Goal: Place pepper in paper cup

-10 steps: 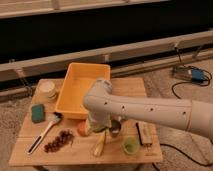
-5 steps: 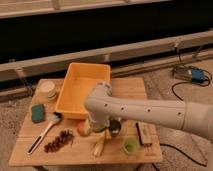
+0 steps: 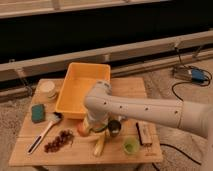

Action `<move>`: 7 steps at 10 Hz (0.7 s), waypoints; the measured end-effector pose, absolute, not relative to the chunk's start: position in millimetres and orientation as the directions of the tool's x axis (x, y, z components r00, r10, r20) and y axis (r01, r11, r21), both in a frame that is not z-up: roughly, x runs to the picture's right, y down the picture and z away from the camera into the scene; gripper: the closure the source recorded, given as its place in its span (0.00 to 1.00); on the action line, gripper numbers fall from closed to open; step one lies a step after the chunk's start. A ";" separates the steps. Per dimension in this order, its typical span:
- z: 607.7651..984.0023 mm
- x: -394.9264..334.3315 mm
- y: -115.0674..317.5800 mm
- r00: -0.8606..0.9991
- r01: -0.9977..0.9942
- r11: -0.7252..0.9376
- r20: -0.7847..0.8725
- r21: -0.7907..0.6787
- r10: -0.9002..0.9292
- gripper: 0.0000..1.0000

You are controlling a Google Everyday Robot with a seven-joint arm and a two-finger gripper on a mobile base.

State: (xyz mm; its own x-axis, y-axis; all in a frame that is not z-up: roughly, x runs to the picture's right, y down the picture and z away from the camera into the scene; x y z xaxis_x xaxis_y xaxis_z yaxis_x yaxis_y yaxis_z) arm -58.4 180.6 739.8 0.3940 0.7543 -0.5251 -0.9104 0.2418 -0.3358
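- We make out the pepper as a dark green sliver on the wooden table, between the orange piece and the small dark metal cup.
- The gripper hangs low over it at the end of the white arm; we cannot tell whether it grasps anything.
- A pale corn-like stick lies just in front.
- The paper cup stands well apart at the table's far left, beside the yellow tray.
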 end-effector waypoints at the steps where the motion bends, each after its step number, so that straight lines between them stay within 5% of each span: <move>1: 746.5 -57.5 180.9 0.391 -0.912 0.242 -0.527 -0.331 0.754 0.30; 7: 783.0 -41.9 174.2 0.320 -0.942 0.194 -0.560 -0.273 0.764 0.30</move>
